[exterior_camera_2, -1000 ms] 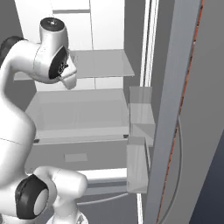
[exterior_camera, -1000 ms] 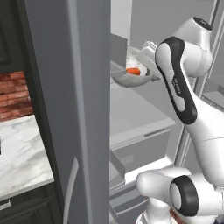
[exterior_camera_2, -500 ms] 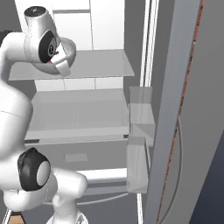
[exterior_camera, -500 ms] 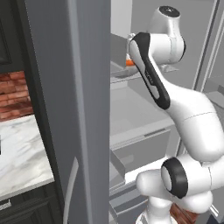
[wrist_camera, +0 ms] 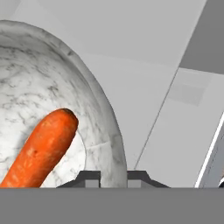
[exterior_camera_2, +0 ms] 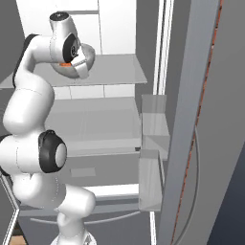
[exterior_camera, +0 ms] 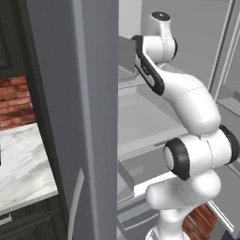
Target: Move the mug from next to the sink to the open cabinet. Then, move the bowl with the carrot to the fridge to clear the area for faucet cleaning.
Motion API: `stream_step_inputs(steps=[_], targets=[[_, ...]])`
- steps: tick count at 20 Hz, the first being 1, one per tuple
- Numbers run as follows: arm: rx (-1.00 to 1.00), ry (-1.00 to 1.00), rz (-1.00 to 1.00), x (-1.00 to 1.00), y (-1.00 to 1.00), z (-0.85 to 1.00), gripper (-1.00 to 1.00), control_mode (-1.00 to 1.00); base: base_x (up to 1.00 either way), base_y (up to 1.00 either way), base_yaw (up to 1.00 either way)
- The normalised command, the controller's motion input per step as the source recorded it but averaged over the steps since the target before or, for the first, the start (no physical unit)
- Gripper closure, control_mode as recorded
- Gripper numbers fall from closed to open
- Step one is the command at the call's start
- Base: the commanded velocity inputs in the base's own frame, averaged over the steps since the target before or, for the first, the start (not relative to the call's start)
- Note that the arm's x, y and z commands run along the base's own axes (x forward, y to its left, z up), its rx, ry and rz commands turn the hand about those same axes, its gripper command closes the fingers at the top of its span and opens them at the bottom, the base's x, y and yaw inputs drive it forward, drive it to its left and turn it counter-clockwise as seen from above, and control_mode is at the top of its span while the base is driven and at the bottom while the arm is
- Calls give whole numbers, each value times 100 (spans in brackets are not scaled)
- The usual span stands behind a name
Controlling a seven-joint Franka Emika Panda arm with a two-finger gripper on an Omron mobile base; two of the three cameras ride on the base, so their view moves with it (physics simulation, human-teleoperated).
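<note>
The bowl (wrist_camera: 52,109) is seen held at its rim by the gripper (wrist_camera: 113,177), whose two dark tips stand one on each side of the marbled wall, clenched on it. The carrot (wrist_camera: 41,146) lies inside the bowl, its long axis running from the bowl's floor up toward the far wall, slantwise to the line of the gripper's fingers.

In the right base view the bowl (exterior_camera_2: 76,67) is carried high, at the level of the fridge's upper glass shelf (exterior_camera_2: 119,72), with a sliver of orange carrot (exterior_camera_2: 63,63) showing beside the hand. Whether the bowl's base already touches the shelf cannot be told; it appears to be just over the shelf's left part. In the left base view the arm (exterior_camera: 183,93) is stretched into the fridge (exterior_camera: 79,117) past the grey door edge, and the bowl itself is hidden there behind the wrist.

The mug step is judged done, since the bowl is already at the fridge. The placing turns on one relation: the bowl hangs off the gripper to one side of it, so the shelf must lie under the bowl's base, not under the fingers, before the grip is let go. A level carry is called for, or the carrot may roll.
</note>
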Motion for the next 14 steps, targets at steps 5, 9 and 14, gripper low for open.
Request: stream_step_inputs(steps=[5,9,14], targets=[[0,5,-9,100,2,-10,100,-100,0,0,0],[0,2,-7,100,5,-10,100,-100,0,0,0],[0,1,-4,56,0,-1,-100,-100,0,0,0]])
